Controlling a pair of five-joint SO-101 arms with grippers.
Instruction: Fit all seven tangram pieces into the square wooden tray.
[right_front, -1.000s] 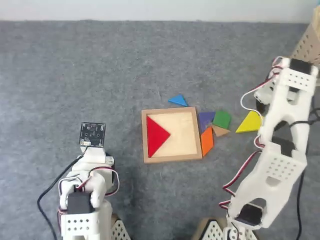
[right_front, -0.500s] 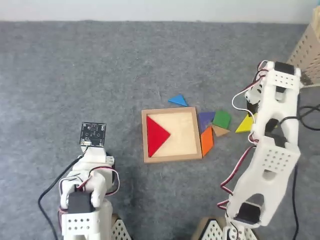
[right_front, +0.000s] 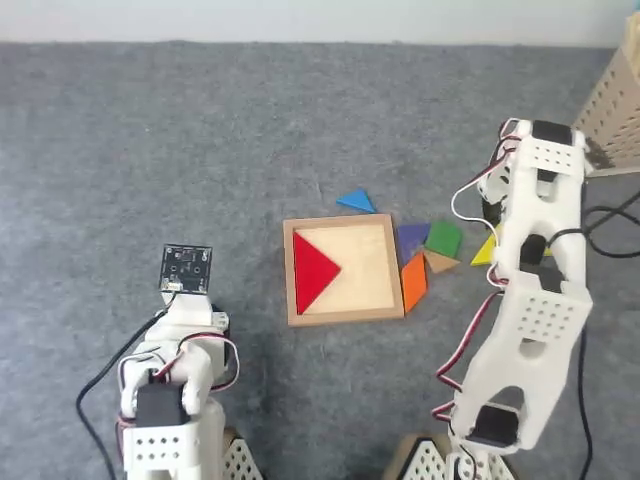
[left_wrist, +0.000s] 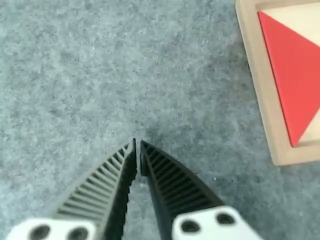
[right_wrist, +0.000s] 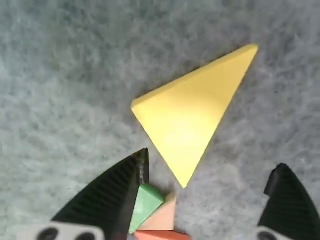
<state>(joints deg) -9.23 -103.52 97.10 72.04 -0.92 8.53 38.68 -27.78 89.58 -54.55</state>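
Nearest the table's (right_front: 150, 130) front edge, the left gripper (left_wrist: 137, 145) hangs over bare grey surface, jaws drawn together on nothing, exactly where it was a second ago. No help from that side yet.

Mid-table, the tray (right_front: 343, 316) holds one piece, the red triangle (right_front: 313, 270), flat against its left wall, with the rest of the tray floor bare. One in, six to go, and none of them has shifted.

Against the tray's right rim leans the orange parallelogram (right_front: 414, 283). Just beyond it are the small tan triangle (right_front: 438, 262), the purple piece (right_front: 411, 238) and the green square (right_front: 444, 238), packed close together.

Here's the action: the right gripper (right_wrist: 212, 165) has swung in from the table's right edge over the last second and now sits above the yellow triangle (right_wrist: 192, 115). Its jaws are spread wide, and the triangle's near tip lies between them. From above, the arm now covers most of that piece, which was only partly hidden before. That reads as the yellow triangle being next, though the jaws haven't touched it.

Farthest out, the blue triangle (right_front: 357, 201) waits just past the tray's far rim.
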